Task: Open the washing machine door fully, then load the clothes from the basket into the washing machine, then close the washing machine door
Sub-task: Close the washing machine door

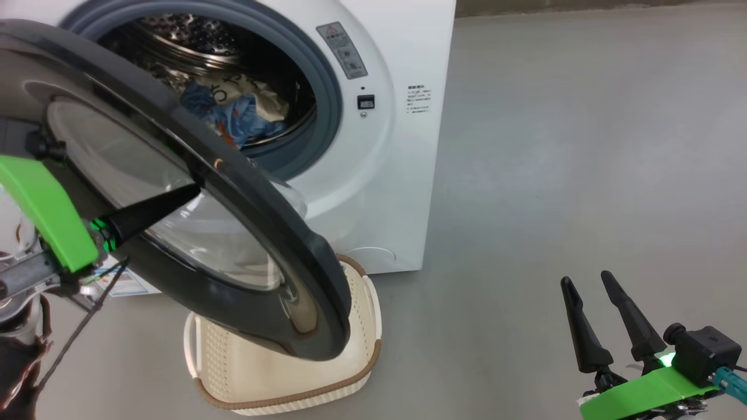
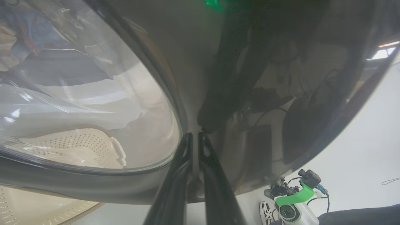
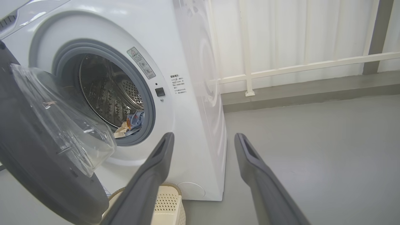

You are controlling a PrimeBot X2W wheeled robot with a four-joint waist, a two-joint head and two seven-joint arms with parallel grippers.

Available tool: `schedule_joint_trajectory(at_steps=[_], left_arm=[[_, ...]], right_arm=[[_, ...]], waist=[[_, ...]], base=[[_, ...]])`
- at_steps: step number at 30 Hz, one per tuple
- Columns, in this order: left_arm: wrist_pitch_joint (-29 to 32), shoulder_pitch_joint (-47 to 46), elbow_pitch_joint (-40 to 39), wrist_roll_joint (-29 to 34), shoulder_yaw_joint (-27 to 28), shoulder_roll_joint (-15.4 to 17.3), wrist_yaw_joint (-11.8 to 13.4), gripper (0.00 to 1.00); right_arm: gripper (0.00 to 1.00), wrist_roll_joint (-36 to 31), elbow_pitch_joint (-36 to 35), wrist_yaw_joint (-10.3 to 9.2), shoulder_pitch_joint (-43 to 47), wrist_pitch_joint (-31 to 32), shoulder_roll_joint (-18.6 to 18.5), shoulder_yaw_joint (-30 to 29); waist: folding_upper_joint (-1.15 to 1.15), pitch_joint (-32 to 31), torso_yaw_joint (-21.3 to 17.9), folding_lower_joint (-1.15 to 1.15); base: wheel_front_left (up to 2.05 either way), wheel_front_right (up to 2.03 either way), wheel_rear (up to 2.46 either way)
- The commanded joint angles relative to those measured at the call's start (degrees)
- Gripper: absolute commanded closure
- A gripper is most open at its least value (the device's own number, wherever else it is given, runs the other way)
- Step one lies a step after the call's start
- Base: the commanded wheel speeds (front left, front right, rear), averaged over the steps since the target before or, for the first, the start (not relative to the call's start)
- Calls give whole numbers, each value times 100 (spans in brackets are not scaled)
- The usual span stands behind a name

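Note:
The washing machine (image 1: 397,146) stands with its door (image 1: 280,233) swung partway out over the basket (image 1: 280,379), whose visible inside looks bare. The clothes (image 1: 233,111), blue and cream, lie in the steel drum, also seen in the right wrist view as the clothes (image 3: 132,123). My left gripper (image 1: 192,191) is shut, its tips against the door's outer black rim beside the glass window (image 2: 78,93); the left wrist view shows that gripper (image 2: 194,135) touching the rim with nothing between the fingers. My right gripper (image 1: 586,279) hangs open and empty at the lower right, off the machine's right front corner.
Bare grey floor (image 1: 583,146) spreads to the right of the machine. A white rail (image 3: 297,67) and wall run behind it. The basket (image 3: 165,200) sits against the machine's base, under the door (image 3: 37,156). A thin cable (image 2: 390,181) lies on the floor.

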Motion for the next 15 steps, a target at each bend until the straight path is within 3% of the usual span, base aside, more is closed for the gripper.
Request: schedule_joint_trajectory(at_steps=[1, 5, 6, 8, 9, 10, 15], left_arm=[[-61, -59, -116, 7, 226, 300, -38, 100], [-145, 263, -97, -11, 267, 412, -38, 100], [-181, 353, -100, -6, 272, 440, -38, 96], [-276, 534, -131, -2, 295, 487, -38, 70], [-345, 622, -141, 4, 314, 503, -38, 20], [-402, 708, -146, -9, 333, 515, -38, 0], [-738, 1154, -165, -47, 408, 559, -38, 0]], right_arm=[[0, -65, -131, 25, -45, -46, -44, 97], [0, -66, -129, 25, -19, -46, -45, 135], [0, -63, -127, 25, -10, -46, -50, 143], [0, -59, -126, 25, 2, -46, -59, 147], [0, -59, -126, 25, 7, -46, -63, 147], [0, -57, -126, 25, 11, -46, -67, 144], [0, -55, -131, 25, 32, -46, -83, 139]], waist=[[0, -84, 105, 0], [0, -164, 265, 0], [0, -184, 308, 0], [0, -206, 396, 0], [0, -218, 437, 0], [0, -226, 477, 0], [0, -272, 646, 0]], base=[[0, 0, 0], [0, 0, 0], [0, 0, 0], [0, 0, 0], [0, 0, 0], [0, 0, 0], [0, 0, 0]])
